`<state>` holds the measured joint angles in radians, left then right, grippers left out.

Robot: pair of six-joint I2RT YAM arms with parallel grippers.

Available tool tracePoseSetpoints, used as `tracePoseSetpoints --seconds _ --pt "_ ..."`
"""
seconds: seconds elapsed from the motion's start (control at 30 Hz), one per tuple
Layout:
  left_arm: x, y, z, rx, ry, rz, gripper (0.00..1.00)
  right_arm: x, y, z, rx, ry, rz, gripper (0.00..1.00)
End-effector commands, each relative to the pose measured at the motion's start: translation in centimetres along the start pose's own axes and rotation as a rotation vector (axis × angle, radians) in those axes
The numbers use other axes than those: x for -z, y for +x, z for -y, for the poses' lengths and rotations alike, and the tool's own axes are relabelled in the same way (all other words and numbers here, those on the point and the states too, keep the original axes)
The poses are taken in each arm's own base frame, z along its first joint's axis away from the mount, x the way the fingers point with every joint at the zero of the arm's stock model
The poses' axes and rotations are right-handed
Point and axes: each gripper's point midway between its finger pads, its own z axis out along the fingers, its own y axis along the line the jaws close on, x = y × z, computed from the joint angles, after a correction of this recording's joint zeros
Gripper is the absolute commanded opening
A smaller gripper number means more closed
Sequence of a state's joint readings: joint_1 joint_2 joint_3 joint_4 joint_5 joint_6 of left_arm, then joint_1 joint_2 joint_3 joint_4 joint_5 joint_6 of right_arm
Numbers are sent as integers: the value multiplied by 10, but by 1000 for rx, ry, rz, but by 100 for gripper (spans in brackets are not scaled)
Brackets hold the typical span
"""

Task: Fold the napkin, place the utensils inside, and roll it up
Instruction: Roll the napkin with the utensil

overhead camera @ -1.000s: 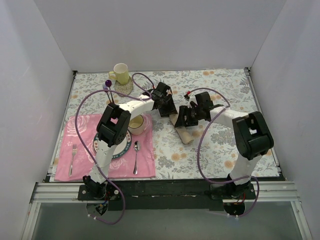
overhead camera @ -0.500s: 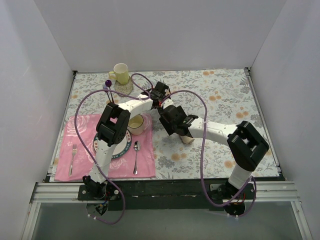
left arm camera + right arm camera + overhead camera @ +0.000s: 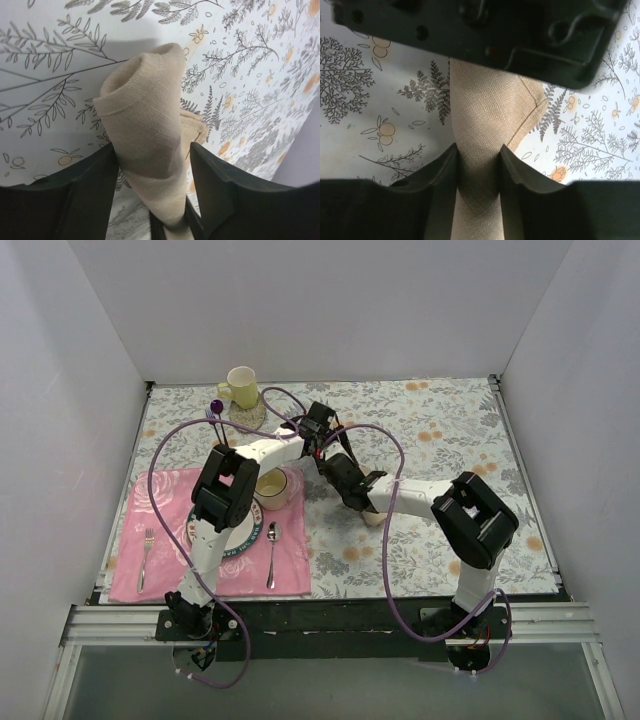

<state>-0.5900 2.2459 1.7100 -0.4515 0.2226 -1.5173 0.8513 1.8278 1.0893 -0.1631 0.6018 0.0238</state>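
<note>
The napkin (image 3: 145,115) is a tan cloth wound into a loose roll, lying on the tabletop near the middle, just right of the plate. From above only its near end (image 3: 374,514) shows past the arms. Both arms meet over it.

The left end effector (image 3: 154,150) has its fingers part-way spread with the roll between them. The left finger (image 3: 85,190) rests against the side of the roll, and the right one (image 3: 225,190) sits against the folded edge on the other side, as they open around the napkin. The roll's open end points away from the camera and rests on the cloth.

The right end effector (image 3: 477,150) is closed much narrower, squeezing a flattened stretch of the napkin into a waist between its two fingertips. Above that the cloth widens, a hemmed corner sticks out to the right, and the black body of the left arm hangs just over it.

The spoon (image 3: 273,548) lies on the pink placemat (image 3: 160,500) to the right of the plate (image 3: 250,538), well apart from the napkin. A fork (image 3: 147,548) lies near the placemat's left edge. A cream bowl (image 3: 272,486) sits beside the plate.

The tabletop is covered by a grey floral tablecloth (image 3: 440,430) with orange blossoms. A yellow mug (image 3: 240,387) stands at the far left, with purple-tipped sticks (image 3: 216,408) beside it. Purple cables (image 3: 395,455) loop from both arms. Plain white walls (image 3: 320,310) enclose three sides, and a metal rail (image 3: 320,620) runs along the near edge
</note>
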Motion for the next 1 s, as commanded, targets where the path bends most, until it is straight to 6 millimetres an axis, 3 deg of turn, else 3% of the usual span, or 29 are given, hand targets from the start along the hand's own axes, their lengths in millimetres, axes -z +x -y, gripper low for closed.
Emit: tracePoseSetpoints --seconds 0.0,0.23,0.27,0.33,0.5,0.67,0.87,0.97 --pt "7 4 -9 9 -24 -28 63 -3 -17 9 -105 -19 63 35" --pt "29 -22 6 20 33 26 81 3 -8 -2 -266 -279 64 31" --pt "30 -23 7 19 35 28 82 1 -6 7 -308 -294 52 30" --pt "31 -20 8 24 45 18 83 4 -4 0 -373 -399 39 29" --pt "34 -11 10 51 86 5 84 5 -4 6 -522 -588 20 28" --pt "18 8 18 15 85 -24 82 12 -7 -12 -660 -897 -4 27" --pt "-3 14 -2 0 6 -17 75 15 0 -18 -788 -1088 -46 28" --pt "-12 12 -14 -30 -55 -1 63 16 -2 -11 -839 -1121 -28 31"
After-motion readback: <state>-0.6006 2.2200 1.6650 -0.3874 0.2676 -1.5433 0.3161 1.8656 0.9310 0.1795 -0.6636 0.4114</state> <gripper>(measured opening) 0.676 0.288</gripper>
